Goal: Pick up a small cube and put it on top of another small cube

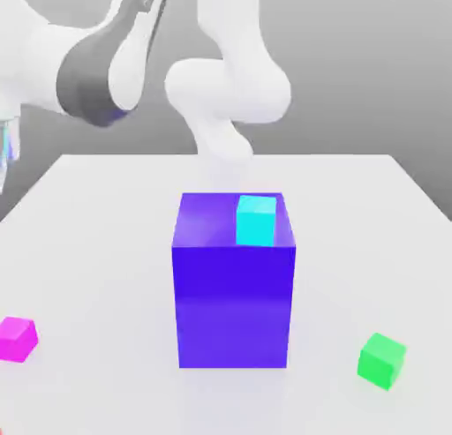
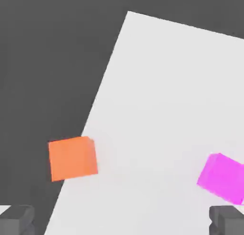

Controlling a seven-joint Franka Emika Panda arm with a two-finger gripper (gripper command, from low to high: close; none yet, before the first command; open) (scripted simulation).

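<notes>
The claw (image 2: pixel 122 219) hung wide open, nothing between its fingers (image 2: pixel 16 219)! The small magenta cube (image 1: pixel 18 339) sat on the white bench (image 1: pixel 106 248) at the exterior view's left edge, well apart from the big blue block (image 1: pixel 234 310) carrying a cyan cube (image 1: pixel 256 220). An orange cube (image 2: pixel 73 158) straddled the bench edge.

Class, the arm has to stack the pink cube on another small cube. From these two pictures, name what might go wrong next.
1. The pink cube lies well in from the table edge at the exterior view's left; a nudge from a finger of the open hand may push it out of place.
2. The orange cube overhangs the table edge in the hand view, so it may be knocked off.
3. The cyan cube sits high on the blue block; stacking there is less forgiving than on the green cube.
</notes>
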